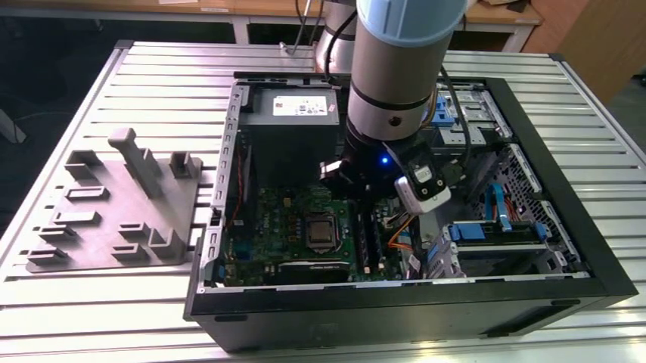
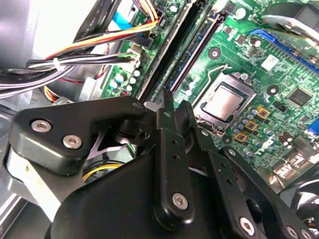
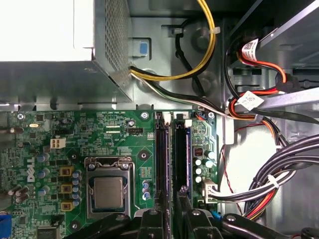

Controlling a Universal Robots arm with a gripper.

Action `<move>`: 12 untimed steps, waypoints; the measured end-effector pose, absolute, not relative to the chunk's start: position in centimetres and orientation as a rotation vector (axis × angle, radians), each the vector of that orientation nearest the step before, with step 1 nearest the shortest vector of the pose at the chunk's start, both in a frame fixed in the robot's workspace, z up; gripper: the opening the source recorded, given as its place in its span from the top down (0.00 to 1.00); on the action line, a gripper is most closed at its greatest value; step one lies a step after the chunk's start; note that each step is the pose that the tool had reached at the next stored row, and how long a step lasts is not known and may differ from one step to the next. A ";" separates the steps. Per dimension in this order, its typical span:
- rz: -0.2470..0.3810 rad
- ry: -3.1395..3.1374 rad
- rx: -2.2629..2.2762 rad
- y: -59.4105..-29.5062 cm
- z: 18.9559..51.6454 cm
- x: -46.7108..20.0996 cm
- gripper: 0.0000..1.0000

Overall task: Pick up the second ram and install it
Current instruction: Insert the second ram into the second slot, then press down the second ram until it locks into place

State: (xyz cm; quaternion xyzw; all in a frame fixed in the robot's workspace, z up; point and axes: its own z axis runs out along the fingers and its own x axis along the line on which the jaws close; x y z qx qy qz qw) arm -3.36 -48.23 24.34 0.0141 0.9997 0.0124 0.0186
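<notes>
First wrist view: stick standing in its slot, pincer astride it

- The second ram (image 3: 181, 159) stands on edge in the pair of memory slots nearer the processor. It is a dark strip with a blue-green rim, running lengthwise down the slot. Its neighbour, the empty black slot (image 3: 161, 164), lies just beside it on the processor side.
- The pincer (image 3: 179, 215) straddles one end of the stick, drawn in narrow with the board between the jaws. A thin card has to be held by its flat faces to stay square to the slot.
- In the second wrist view the pincer (image 2: 175, 107) points straight along the slot line. That suggests the aim is alignment, not reach.
- I cannot tell whether the stick is fully seated or only resting in the slot. The latches are too dark to read.
- The processor socket (image 3: 108, 191) sits on the green motherboard (image 3: 75, 134), well clear of the grip.
- The cables (image 3: 279, 174) lie bunched to the far side of the slots, touching neither stick nor pincer.
- In the exterior view the arm (image 1: 399, 68) drops steeply into the open computer case (image 1: 404, 306).
- The grey holder tray (image 1: 111, 212) lies on the slatted worktop (image 1: 151, 68), beside the case on the exterior view's left. I see no stick in it.
</notes>
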 end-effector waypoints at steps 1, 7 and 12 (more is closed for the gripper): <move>0.038 3.104 0.044 -48.2 24.3 -3.4 0.77; 0.038 3.104 0.044 -48.2 24.3 -3.4 0.90; 0.037 3.104 0.044 -48.2 24.3 -3.4 0.90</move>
